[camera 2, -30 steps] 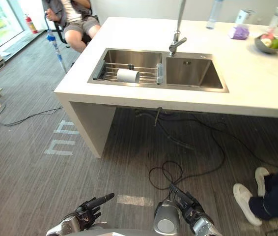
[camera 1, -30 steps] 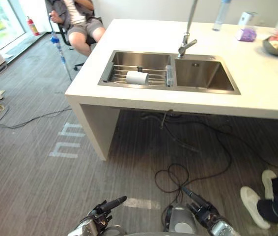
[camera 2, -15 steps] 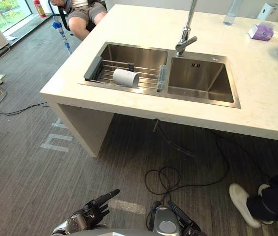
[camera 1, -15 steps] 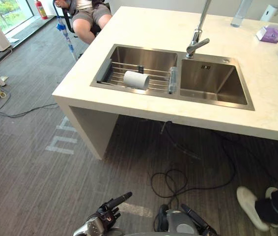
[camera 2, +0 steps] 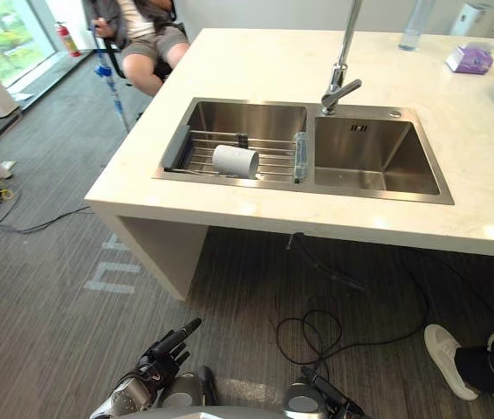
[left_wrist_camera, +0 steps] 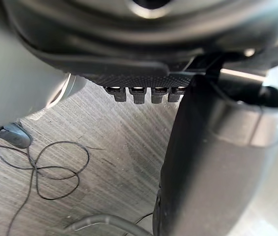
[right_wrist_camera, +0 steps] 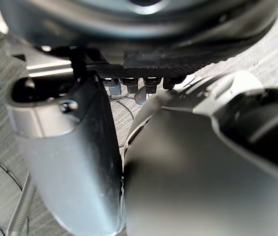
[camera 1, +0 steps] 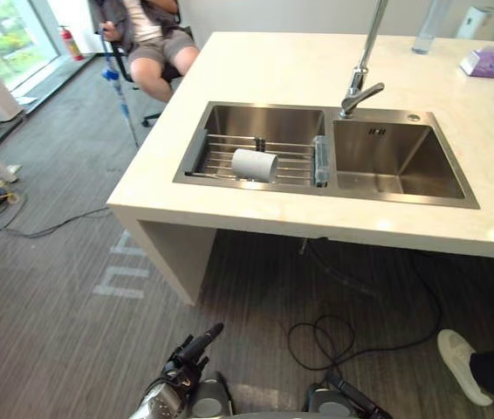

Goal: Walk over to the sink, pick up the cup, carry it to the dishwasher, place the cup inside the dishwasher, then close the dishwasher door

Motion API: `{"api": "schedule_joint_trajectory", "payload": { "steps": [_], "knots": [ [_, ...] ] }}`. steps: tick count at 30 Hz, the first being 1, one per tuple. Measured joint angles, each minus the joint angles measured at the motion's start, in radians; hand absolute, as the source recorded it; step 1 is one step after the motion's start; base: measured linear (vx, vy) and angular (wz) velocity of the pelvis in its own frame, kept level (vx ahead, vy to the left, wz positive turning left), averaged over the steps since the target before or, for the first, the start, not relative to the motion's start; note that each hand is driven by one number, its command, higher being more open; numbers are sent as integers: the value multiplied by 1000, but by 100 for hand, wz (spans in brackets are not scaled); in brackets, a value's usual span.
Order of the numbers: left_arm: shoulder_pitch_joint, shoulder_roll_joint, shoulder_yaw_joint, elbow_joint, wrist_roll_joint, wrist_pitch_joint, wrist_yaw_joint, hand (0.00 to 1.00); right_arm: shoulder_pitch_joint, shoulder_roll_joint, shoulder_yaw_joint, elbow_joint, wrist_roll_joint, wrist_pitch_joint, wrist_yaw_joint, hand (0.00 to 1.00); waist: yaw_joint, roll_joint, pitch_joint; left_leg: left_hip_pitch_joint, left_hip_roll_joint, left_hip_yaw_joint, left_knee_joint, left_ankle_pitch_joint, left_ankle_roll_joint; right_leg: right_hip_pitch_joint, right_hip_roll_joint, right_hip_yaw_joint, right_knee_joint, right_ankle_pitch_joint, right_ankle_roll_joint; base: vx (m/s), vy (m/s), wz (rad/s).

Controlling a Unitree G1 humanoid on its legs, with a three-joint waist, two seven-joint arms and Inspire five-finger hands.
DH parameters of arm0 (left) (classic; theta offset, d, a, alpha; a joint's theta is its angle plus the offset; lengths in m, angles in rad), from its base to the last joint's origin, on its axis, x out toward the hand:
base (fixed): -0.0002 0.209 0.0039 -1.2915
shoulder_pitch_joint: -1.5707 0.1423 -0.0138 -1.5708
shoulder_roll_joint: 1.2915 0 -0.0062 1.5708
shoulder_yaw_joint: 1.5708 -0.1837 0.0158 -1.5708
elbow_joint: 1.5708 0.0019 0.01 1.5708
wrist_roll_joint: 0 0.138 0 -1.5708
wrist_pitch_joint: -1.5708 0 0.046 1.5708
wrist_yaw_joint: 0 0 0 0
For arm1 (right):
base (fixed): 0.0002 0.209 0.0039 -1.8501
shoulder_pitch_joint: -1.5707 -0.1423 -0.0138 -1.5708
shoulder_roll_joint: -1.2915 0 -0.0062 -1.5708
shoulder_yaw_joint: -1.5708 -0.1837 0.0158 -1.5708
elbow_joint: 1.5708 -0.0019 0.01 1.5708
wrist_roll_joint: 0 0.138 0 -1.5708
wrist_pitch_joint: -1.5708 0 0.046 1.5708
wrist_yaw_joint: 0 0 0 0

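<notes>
Still on its side, one white cup [camera 1: 255, 164] lies on the single rack [camera 1: 221, 155] in the left of the sink's [camera 1: 334, 195] two basins, as a second ago; the camera, not the cup, has shifted. One tap [camera 1: 360, 83] rises from the worktop [camera 1: 264, 61]. Low over the floor [camera 1: 55, 305], left hand [camera 1: 186, 358] and right hand [camera 1: 352, 400] hang empty, fingers stretched out loosely. One person [camera 1: 147, 35] sits beyond the worktop.
</notes>
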Motion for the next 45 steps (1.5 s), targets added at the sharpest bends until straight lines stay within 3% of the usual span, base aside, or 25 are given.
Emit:
{"api": "schedule_joint_trajectory", "payload": {
  "steps": [3, 5, 8, 9, 12, 14, 23, 28, 29, 35, 39, 42, 43, 45],
  "knots": [
    [13, -6, -14, 0, -12, -28, 29, 100, 6, -4, -3, 21, 8, -14, -14, 100, -17, -5, -19, 57, -65, 0, -117, 39, 17, 9, -49, -53, 0, -20, 10, 195, 74, 19],
    [48, -8, -14, -44, -23, -127, 84, 100, 18, -3, -14, 40, 19, -21, -13, 100, -40, -5, -44, 97, -98, -29, -239, 102, 10, 34, -58, -118, -30, -20, 13, 212, -23, 46],
    [93, -7, -26, -275, 20, -285, 177, 100, 22, 4, -28, 68, 47, -24, -11, 100, -40, -5, -45, 99, -98, -83, -282, 127, -4, 73, -43, -193, -59, -22, 16, 162, -86, 59],
    [113, 3, -37, -418, 80, -364, 212, 100, 31, 7, -35, 70, 49, -23, -11, 100, -35, -4, -48, 99, -95, -104, -288, 131, -11, 92, -36, -224, -70, -23, 15, 99, -86, 50],
    [119, 42, -39, -641, 145, -452, 258, 100, 46, 8, -54, 70, 56, -23, -11, 100, -12, 2, -55, 98, -95, -115, -299, 136, -16, 102, -32, -239, -77, -28, 6, 81, -44, 23],
    [115, 65, -36, -726, 140, -478, 272, 100, 52, 13, -59, 70, 56, -23, -13, 100, -12, 2, -59, 98, -97, -125, -300, 136, -15, 118, -31, -260, -90, -28, 6, 49, -23, 16],
    [107, 79, -114, -1051, 83, -459, 223, 100, 73, 34, -100, 70, 56, -24, -8, 100, 12, 0, -75, 81, -96, -166, -328, 178, -7, 117, -17, -291, -102, -35, -6, -36, -15, 14],
    [107, 78, -116, -1157, 32, -454, 158, 100, 88, 33, -102, 111, 67, -49, 12, 100, 14, 2, -121, 81, -88, -167, -342, 193, -6, 104, -9, -282, -97, -38, -10, -63, -5, 0],
    [107, 150, -145, -1134, 35, -375, 45, 100, 86, 29, -97, 150, 83, 16, 90, 100, 9, -54, -129, 81, -63, -173, -344, 198, -10, 139, 41, -287, -190, 10, -29, 0, 0, 0],
    [116, 150, -154, -1130, 35, -375, 46, 100, 86, 27, -94, 150, 82, 16, 90, 100, 5, -54, -129, 81, -59, -160, -344, 196, -12, 139, 44, -272, -205, 14, -31, 0, 0, -5],
    [117, 149, -223, -1072, 40, -376, 72, 100, 89, 30, -101, 150, 87, -10, 85, 100, -7, -55, -129, 89, -54, -143, -343, 194, -15, 144, 47, -262, -206, 20, -28, -5, -4, -9],
    [105, 110, -322, -1058, 92, -357, 130, 100, 94, 54, -174, 160, 131, -56, 82, 100, -20, -63, -124, 84, -76, -137, -312, 152, 0, 86, -18, -259, -30, -80, -10, -2, 39, 5],
    [83, 96, -362, -1053, 145, -339, 151, 100, 99, 70, -203, 157, 136, -82, 70, 100, -27, -90, -119, 83, -105, -137, -282, 129, 12, 64, -77, -260, 64, -134, -1, 44, 99, 35],
    [15, 93, -427, -1023, 272, -274, 181, 100, 124, 78, -228, 158, 136, -116, 44, 100, -36, -97, -126, 86, -137, -121, -246, 93, 27, 68, -141, -286, 173, -163, -20, 96, 87, 50]
  ]
}}
